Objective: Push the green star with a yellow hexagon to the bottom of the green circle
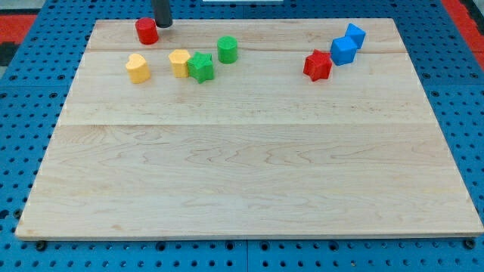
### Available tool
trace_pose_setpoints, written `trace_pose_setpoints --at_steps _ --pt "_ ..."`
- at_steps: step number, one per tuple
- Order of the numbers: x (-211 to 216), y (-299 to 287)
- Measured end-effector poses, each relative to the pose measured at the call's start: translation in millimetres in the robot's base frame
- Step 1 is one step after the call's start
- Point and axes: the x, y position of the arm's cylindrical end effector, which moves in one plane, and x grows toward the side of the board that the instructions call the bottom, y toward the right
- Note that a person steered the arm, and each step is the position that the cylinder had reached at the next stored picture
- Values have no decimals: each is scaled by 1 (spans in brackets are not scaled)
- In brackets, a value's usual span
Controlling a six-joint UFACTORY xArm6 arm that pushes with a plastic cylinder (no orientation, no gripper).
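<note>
No claw is fitted; the rod's tip [162, 24] is seen at the top beside the red cylinder block [147, 32], while the green star block [201, 67], touching the yellow hexagon block [180, 63], is judged not yet pushed beneath the green circular block [227, 49].

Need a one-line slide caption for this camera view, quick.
My tip at the view's top beside the red cylinder; yellow hexagon touching green star, green circle up-right.

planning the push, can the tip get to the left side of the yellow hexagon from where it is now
Probably yes. My tip sits at the view's top beside the red cylinder. The board between there and the yellow hexagon looks open; the yellow heart lies further left, and the green star touches the hexagon's right.
</note>
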Motion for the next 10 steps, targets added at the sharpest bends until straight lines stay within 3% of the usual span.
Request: trace_pose_setpoints --at_steps 1,3,4,7,8,10 --pt "7 33" --pt "19 -33" --pt "20 4" --pt "110 39" --pt "98 85" --pt "68 52"
